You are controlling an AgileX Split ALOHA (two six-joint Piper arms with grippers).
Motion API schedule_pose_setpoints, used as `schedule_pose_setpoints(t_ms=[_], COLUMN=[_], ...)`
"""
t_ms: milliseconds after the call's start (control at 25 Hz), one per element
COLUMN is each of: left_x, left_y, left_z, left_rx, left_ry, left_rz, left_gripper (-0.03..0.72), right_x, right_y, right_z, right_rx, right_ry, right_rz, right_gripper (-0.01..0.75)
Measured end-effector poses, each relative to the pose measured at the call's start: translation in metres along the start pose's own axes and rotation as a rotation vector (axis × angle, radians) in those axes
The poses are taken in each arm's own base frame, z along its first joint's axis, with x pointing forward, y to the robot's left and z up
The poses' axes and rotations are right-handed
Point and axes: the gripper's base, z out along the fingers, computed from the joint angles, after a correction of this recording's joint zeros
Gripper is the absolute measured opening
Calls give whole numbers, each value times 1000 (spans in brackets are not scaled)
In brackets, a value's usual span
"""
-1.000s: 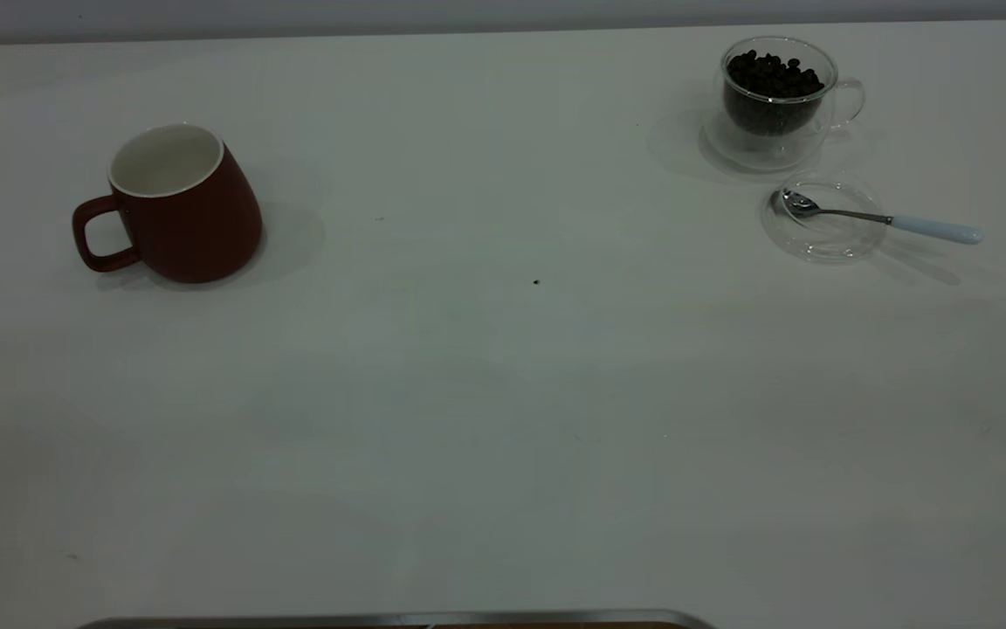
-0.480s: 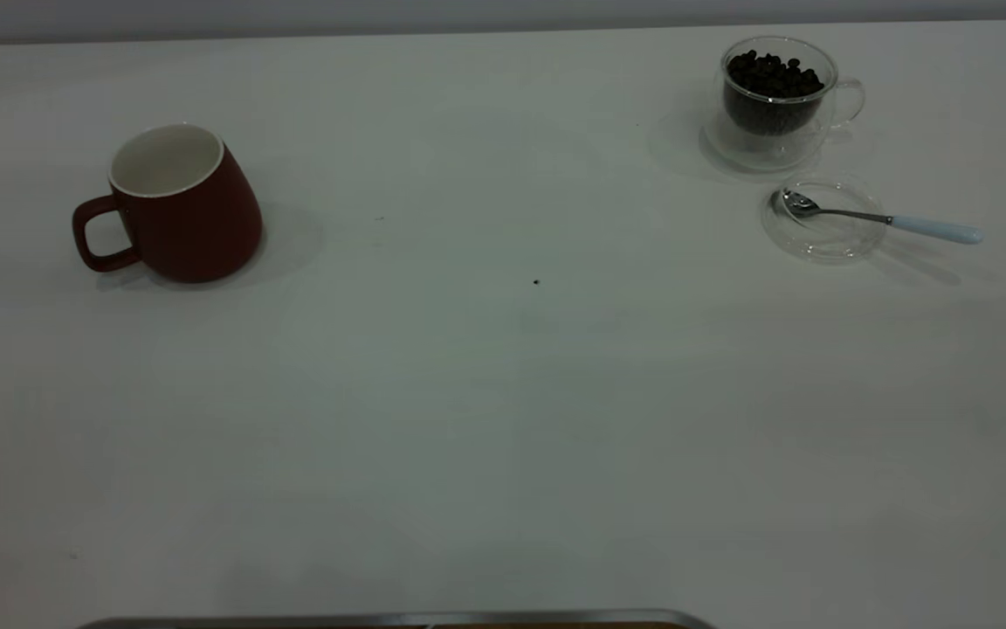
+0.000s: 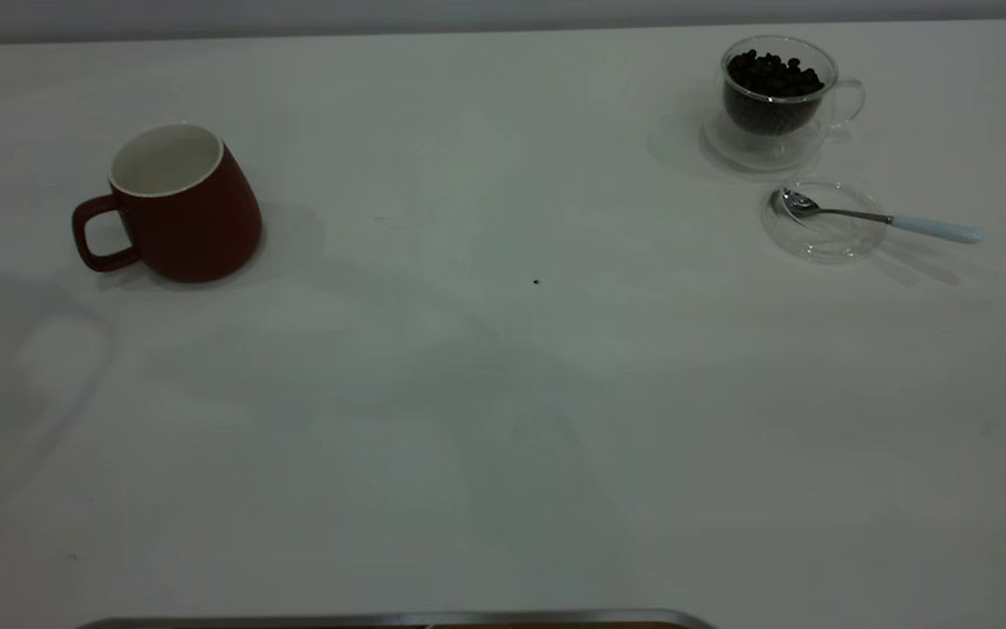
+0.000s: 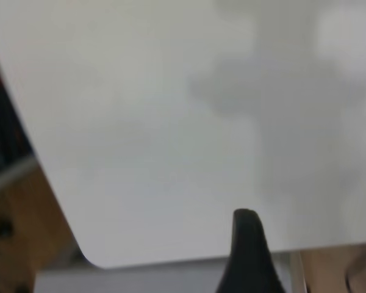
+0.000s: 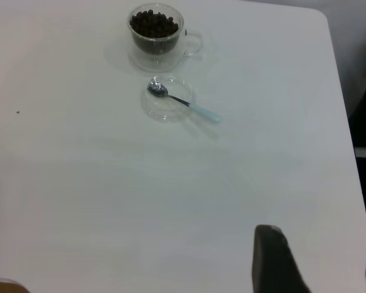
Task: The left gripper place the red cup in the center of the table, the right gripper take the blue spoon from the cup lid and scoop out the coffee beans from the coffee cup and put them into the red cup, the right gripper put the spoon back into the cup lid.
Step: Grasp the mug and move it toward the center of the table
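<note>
I am hovering over the near edge of the white surface [image 3: 503, 454] with both arms, neither showing in the outside view. Of my left gripper [image 4: 247, 244] only one dark finger tip is showing, above a bare near corner, but those fingers are wide open. My right gripper [image 5: 317, 262] is hanging near its own edge, and its fingers are standing partly open with nothing between them. Farther out on my left the red cup [image 3: 175, 205] is sitting upright and empty, handle pointing outward, well off the middle, where a tiny speck [image 3: 536, 282] is marking the surface. Farther on my right the blue spoon [image 3: 883, 218] is lying with its bowl in the cup lid [image 3: 822, 245] and its handle jutting over the rim. Just beyond, the coffee cup [image 3: 778, 100] is standing full of coffee beans [image 3: 772, 74]. I am judging nothing done yet. The cup is wider at its base, so a grip on its sloping wall could slide; a clumsy pinch on the overhanging handle could tip the spoon or skid the lid.
</note>
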Motion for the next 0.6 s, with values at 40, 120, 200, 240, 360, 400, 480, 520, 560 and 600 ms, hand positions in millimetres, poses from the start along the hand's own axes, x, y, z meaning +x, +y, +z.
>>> schedule_pose_setpoints(t_ms=[40, 120, 200, 240, 360, 400, 480, 520, 560, 600], left_x=[-12, -38, -61, -73, -99, -104, -108, -108, -108, -108], left_y=[-2, -6, -15, -20, -31, -33, -34, -35, -35, -35], left_z=[16, 36, 52, 59, 71, 75, 79, 78, 78, 78], left_rx=[15, 30, 43, 49, 81, 90, 111, 116, 120, 123], left_ry=[69, 156, 207, 215, 220, 223, 224, 222, 222, 221], left_rz=[15, 63, 136, 173, 237, 251, 270, 283, 297, 305], left_gripper=[612, 613, 608, 605, 597, 595, 593, 591, 591, 590], right_x=[0, 0, 0, 0, 0, 0, 0, 0, 0, 0], right_y=[0, 0, 0, 0, 0, 0, 0, 0, 0, 0], right_z=[0, 0, 0, 0, 0, 0, 0, 0, 0, 0], right_rx=[0, 0, 0, 0, 0, 0, 0, 0, 0, 0], right_ry=[0, 0, 0, 0, 0, 0, 0, 0, 0, 0], right_rz=[0, 0, 0, 0, 0, 0, 0, 0, 0, 0], right_gripper=[402, 402, 402, 402, 402, 402, 402, 402, 402, 402])
